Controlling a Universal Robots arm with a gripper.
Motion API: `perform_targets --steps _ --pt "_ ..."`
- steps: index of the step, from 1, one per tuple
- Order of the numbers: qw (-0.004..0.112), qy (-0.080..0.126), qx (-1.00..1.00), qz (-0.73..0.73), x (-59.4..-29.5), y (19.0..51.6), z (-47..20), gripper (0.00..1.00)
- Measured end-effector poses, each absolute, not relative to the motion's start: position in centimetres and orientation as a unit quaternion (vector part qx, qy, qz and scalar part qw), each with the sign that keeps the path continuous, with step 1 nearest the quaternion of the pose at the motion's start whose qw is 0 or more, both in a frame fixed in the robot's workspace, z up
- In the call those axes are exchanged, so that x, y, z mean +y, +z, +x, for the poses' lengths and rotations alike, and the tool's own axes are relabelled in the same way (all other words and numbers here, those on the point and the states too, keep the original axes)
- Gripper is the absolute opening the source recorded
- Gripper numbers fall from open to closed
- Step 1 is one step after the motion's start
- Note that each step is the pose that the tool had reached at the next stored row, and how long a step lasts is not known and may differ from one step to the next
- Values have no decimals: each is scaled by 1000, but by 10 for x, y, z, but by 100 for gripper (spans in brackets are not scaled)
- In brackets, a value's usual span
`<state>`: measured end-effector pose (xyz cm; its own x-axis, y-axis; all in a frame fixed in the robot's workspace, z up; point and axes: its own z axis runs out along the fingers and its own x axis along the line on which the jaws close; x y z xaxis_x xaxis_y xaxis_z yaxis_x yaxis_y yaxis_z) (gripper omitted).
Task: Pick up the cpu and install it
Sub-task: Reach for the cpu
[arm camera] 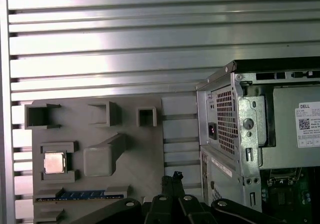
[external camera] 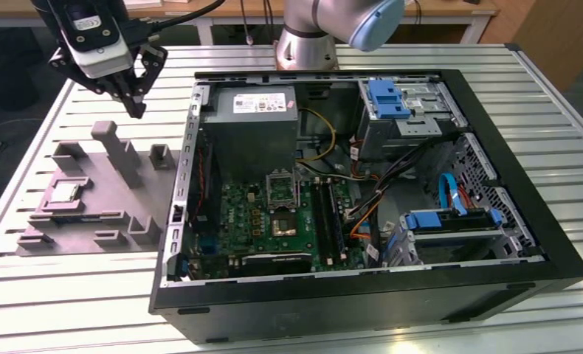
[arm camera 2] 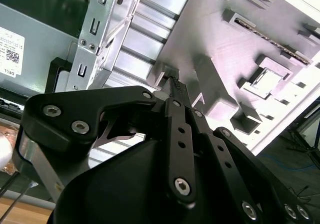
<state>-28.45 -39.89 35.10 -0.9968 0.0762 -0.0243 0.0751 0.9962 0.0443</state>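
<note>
The gripper (external camera: 136, 109) hangs above the grey fixture plate (external camera: 87, 215), over the side of the plate that faces the open computer case (external camera: 370, 302). Its fingers are pressed together with nothing between them. The cpu (arm camera: 54, 162) lies flat in a square recess on the plate's opposite side, beyond the tall upright block (external camera: 124, 158) and well apart from the gripper. The plate rests on a slatted metal table (external camera: 65, 295), just beside the case.
</note>
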Motion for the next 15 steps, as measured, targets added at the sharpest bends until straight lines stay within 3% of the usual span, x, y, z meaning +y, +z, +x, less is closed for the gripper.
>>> perform_targets --steps 15 --pt "13 22 999 38 -399 350 -293 11"
